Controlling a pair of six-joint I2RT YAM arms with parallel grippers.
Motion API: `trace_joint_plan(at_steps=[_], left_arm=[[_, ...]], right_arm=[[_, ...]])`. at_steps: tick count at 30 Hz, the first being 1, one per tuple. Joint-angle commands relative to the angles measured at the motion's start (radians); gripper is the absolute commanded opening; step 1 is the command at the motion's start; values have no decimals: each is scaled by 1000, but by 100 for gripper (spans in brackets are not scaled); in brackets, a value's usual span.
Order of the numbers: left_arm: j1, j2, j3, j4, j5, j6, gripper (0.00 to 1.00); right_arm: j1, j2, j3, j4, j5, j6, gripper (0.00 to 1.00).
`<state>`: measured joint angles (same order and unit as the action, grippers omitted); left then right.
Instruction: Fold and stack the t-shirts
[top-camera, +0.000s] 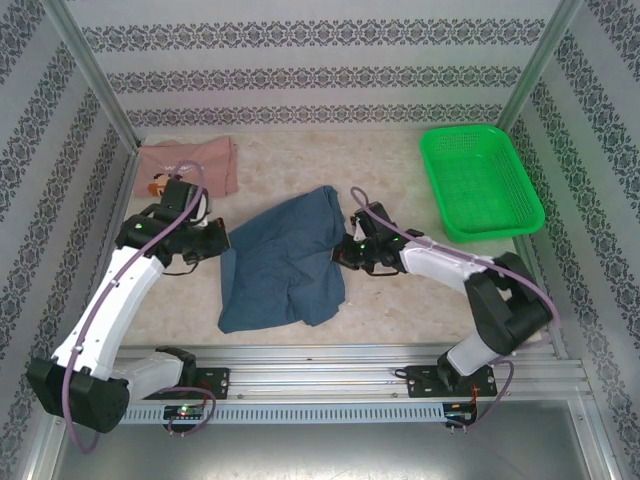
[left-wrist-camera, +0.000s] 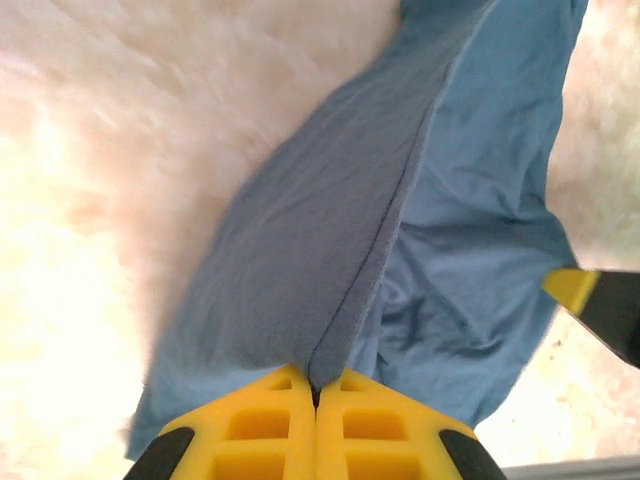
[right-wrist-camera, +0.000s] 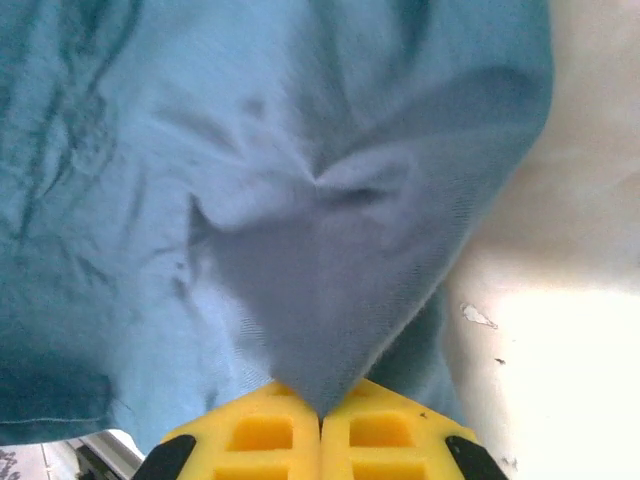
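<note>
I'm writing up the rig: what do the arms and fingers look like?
White shells and black joints on the left arm and right arm, a purple cable along each. Fingers are yellow moulded blocks with square recesses.

Green mesh basket (top-camera: 482, 182) at table's (top-camera: 300, 165) far right corner

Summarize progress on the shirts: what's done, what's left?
Done: nothing stacked; the blue shirt lies rumpled mid-table. In hand: left fingers and right fingers are each shut on an edge of it, on opposite sides. Left: fold it, then stack it with the folded pink shirt at the far-left corner.
</note>
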<state>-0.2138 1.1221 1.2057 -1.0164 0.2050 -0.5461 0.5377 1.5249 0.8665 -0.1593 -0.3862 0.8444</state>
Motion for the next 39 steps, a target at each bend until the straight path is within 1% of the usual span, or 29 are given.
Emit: trace_joint_plan(at_steps=[1, 4, 6, 8, 11, 13, 14, 16, 17, 18, 19, 20, 22, 24, 26, 28, 30, 33, 35, 39], left_arm=[[35, -14, 54, -68, -31, 79, 0], [40, -7, 51, -47, -12, 85, 0], [41, -2, 41, -27, -8, 82, 0], [42, 6, 35, -8, -7, 83, 0], [42, 25, 41, 6, -8, 87, 0], [45, 37, 49, 7, -18, 97, 0], [49, 40, 50, 8, -21, 103, 0], [55, 47, 49, 12, -19, 113, 0], [58, 53, 50, 12, -18, 118, 0], [59, 60, 51, 12, -16, 125, 0], [61, 64, 49, 14, -15, 131, 0], [60, 67, 48, 17, -12, 136, 0], [61, 67, 42, 24, -13, 143, 0], [60, 67, 37, 32, -9, 144, 0], [61, 67, 30, 43, -1, 143, 0], [61, 66, 27, 48, 0, 144, 0], [61, 64, 26, 54, 7, 146, 0], [60, 62, 26, 59, 15, 149, 0], [60, 63, 29, 57, 14, 153, 0], [60, 58, 29, 51, 4, 156, 0]], right_arm=[[-53, -135, 50, -89, 64, -88, 0], [-118, -167, 44, -155, 1, -80, 0], [-121, -184, 20, -173, -9, -77, 0], [-94, -205, -15, -173, -5, -55, 0], [-15, -216, -64, -123, -20, -15, 0], [40, -190, -48, -119, -76, -14, 0], [62, -173, -33, -123, -112, -18, 6], [117, -118, 13, -140, -238, -34, 29], [131, -92, 40, -160, -290, -51, 35], [138, -75, 72, -219, -308, -76, 37], [127, -79, 96, -273, -286, -98, 39], [104, -94, 110, -298, -267, -111, 42], [3, -134, 131, -316, -223, -116, 51], [-86, -137, 184, -342, -172, -160, 56], [-151, -84, 272, -380, -115, -232, 62], [-192, 8, 369, -399, -86, -292, 64], [-217, 131, 465, -415, -60, -321, 64], [-231, 320, 608, -423, -67, -339, 64], [-230, 436, 700, -431, -101, -340, 64], [-219, 568, 797, -432, -97, -342, 64]])
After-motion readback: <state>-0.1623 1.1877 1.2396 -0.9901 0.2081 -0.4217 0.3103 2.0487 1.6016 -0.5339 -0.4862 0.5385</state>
